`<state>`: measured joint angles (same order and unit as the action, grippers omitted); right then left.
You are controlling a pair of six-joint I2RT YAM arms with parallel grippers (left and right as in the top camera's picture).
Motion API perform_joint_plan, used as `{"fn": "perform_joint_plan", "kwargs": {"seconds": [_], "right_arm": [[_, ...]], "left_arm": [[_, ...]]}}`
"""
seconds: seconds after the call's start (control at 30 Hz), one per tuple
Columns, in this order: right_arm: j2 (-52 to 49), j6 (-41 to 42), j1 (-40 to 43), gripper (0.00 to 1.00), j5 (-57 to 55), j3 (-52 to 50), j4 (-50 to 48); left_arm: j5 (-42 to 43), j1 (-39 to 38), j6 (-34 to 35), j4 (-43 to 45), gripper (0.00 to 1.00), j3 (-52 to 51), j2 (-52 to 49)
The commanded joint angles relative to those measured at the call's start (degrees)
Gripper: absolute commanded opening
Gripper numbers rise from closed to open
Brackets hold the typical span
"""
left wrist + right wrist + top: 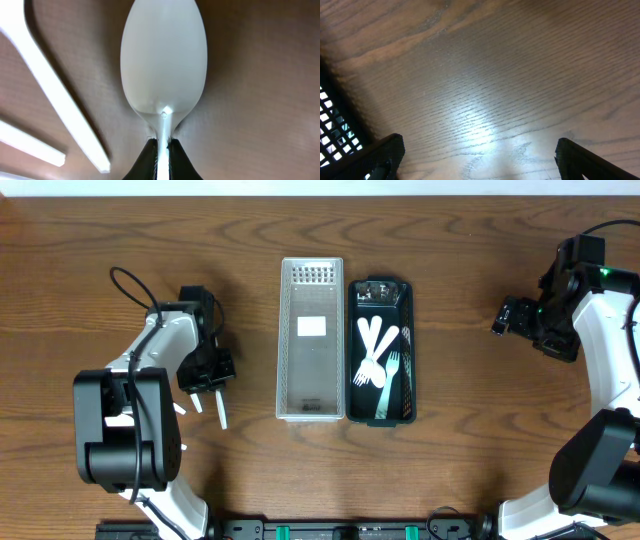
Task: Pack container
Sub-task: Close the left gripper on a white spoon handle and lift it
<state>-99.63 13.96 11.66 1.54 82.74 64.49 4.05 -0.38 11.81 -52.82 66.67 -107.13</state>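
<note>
Forks and spoons (378, 355) already lie in the tray (410, 330). My left claw (161, 147) pinches a spoon (162, 65) by its neck, low over the desk (100, 240). More cutlery (56, 95) lies beside it, still unpacked. My right claw (476, 156) hangs spread and empty.

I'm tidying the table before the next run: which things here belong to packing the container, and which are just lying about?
Belongs to the job:
white spoon, clamped in the left gripper
dark container
white cutlery inside it
loose white utensils beside that gripper

Lying about:
clear bin, empty, role unclear
right gripper, open, holds nothing
</note>
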Motion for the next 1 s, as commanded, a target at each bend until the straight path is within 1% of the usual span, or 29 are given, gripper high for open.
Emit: {"fn": "perform_joint_plan", "kwargs": {"seconds": [0.0,0.07,0.17,0.27,0.37,0.47,0.57,0.63,0.83,0.9,0.93,0.97], "right_arm": [[-0.04,-0.76,-0.31,0.99,0.02,-0.15,0.0],[-0.04,-0.76,-0.33,0.99,0.02,-0.15,0.0],[-0.04,-0.76,-0.33,0.99,0.04,-0.15,0.02],[-0.04,-0.76,-0.33,0.99,0.04,-0.15,0.0],[-0.04,-0.76,-0.33,0.99,0.04,-0.15,0.02],[-0.04,-0.76,-0.39,0.99,0.04,-0.15,0.04],[-0.04,-0.76,-0.52,0.99,0.07,-0.15,0.09],[-0.04,-0.76,-0.55,0.99,0.07,-0.15,0.17],[-0.04,-0.76,-0.59,0.99,0.04,-0.15,0.44],[-0.04,-0.76,-0.59,0.99,0.04,-0.15,0.44],[-0.04,-0.76,-0.59,0.99,0.04,-0.15,0.44],[-0.04,-0.76,-0.59,0.99,0.04,-0.15,0.42]], "left_arm": [[-0.61,-3.34,-0.11,-3.96,0.06,6.23,5.64],[-0.61,-6.25,-0.11,-6.36,0.06,9.31,8.87],[-0.61,-11.63,-0.09,-7.37,0.06,13.18,13.38],[-0.63,-17.62,-0.09,-6.25,0.06,15.65,16.44],[-0.63,-22.82,0.11,-3.63,0.06,16.06,17.11],[-0.63,-26.67,1.75,-0.46,0.06,15.87,15.26],[-0.63,-28.72,1.88,2.01,0.06,15.8,11.72],[-0.61,-29.35,2.1,3.02,0.05,15.8,8.68],[-0.59,-29.59,2.08,2.75,0.07,15.8,0.72],[-0.59,-29.59,2.08,2.75,0.14,15.8,-0.02],[-0.61,-29.59,2.03,2.78,0.22,15.8,-0.04],[-0.61,-29.59,2.03,2.86,0.27,15.8,0.13]]}}
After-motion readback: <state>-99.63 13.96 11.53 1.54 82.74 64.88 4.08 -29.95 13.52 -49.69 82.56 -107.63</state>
